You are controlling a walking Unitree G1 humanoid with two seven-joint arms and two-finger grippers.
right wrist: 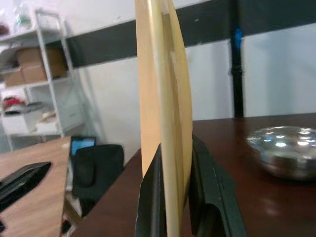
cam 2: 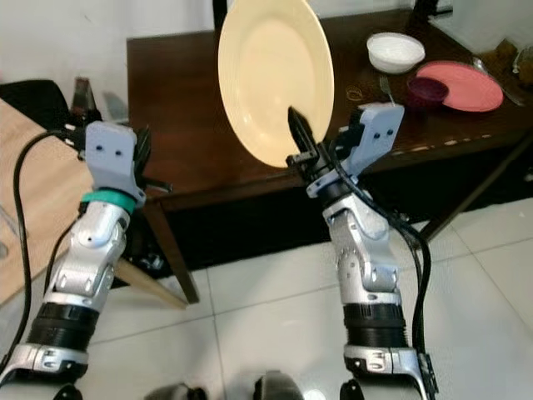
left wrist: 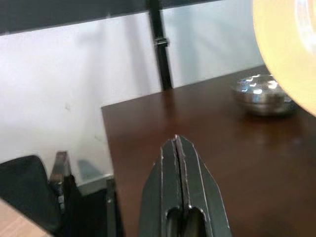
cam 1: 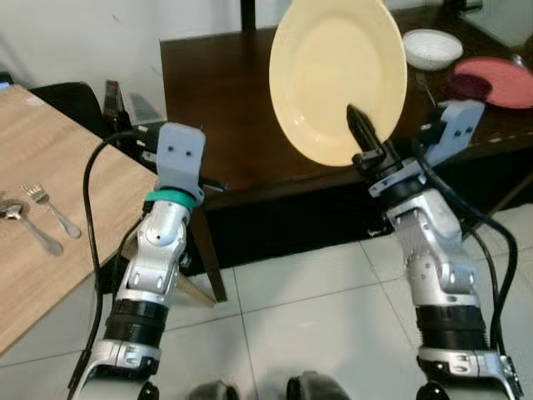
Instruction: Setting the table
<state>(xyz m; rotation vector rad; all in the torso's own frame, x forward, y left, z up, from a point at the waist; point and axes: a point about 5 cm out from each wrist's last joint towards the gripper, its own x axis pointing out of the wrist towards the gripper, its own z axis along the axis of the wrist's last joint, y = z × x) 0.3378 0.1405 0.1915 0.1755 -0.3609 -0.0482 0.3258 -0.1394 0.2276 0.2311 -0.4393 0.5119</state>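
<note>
With a fork (cam 1: 52,210) and spoon (cam 1: 29,229) already on the light wooden surface (cam 1: 33,275), the right gripper (cam 1: 364,133) pinches the upright yellow plate (cam 1: 337,75), not yet placed; the left gripper (left wrist: 181,148) is pressed together, empty.

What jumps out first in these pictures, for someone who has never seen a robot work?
The big pale yellow plate, held upright on edge by the right gripper above the dark brown table. At that table's far right sit a pink plate and a white bowl. The left gripper is shut and holds nothing.
</note>
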